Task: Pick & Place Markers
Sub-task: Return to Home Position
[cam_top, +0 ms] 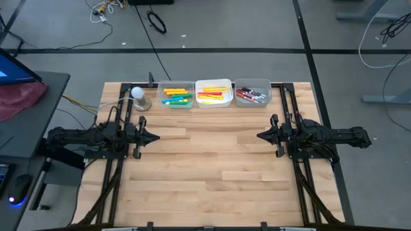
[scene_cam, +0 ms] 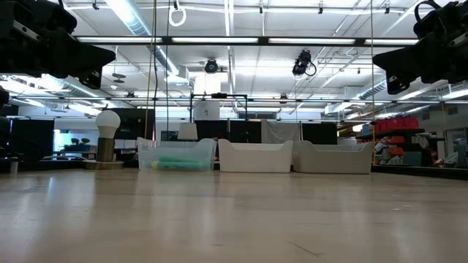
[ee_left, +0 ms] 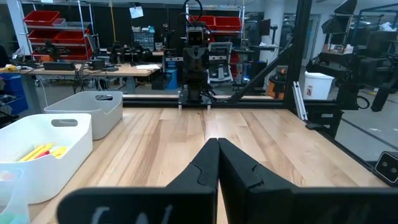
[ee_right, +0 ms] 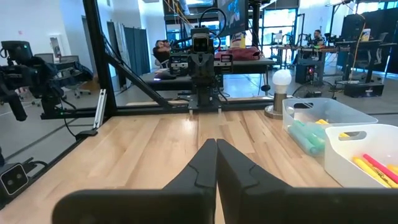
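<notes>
a pale wooden table (cam_top: pixel 212 173) stands in an open workshop with a grey floor, cables and racks around it. along the table's far edge three bins sit side by side: a transparent bin (cam_top: pixel 177 82) on the left arm's side, a white bin (cam_top: pixel 213 81) in the middle and a third bin (cam_top: pixel 253 80) on the right arm's side. a white bulb on a stand (cam_top: pixel 137 94) is just beside the transparent bin.

all the markers in view lie inside these bins: green, yellow and light-blue ones (cam_top: pixel 177 97) in the transparent bin, yellow and pink-red ones (cam_top: pixel 214 96) in the white bin, red and dark ones (cam_top: pixel 251 96) in the third. most lie with their long axis roughly along the far edge. no loose marker shows on the bare wood.

the left pincer (cam_top: pixel 156 136) hangs above the table's left side and the right pincer (cam_top: pixel 259 135) above its right side. they point at each other across open wood, well apart, and both wrist views show the fingers pressed together on nothing.

the bins lie off to the far side of the line between the two tips. the left arm is nearer the transparent bin, the right arm nearer the third, and the white bin is about midway. with nothing left to pick, the sorting looks finished and both arms look parked at rest.
</notes>
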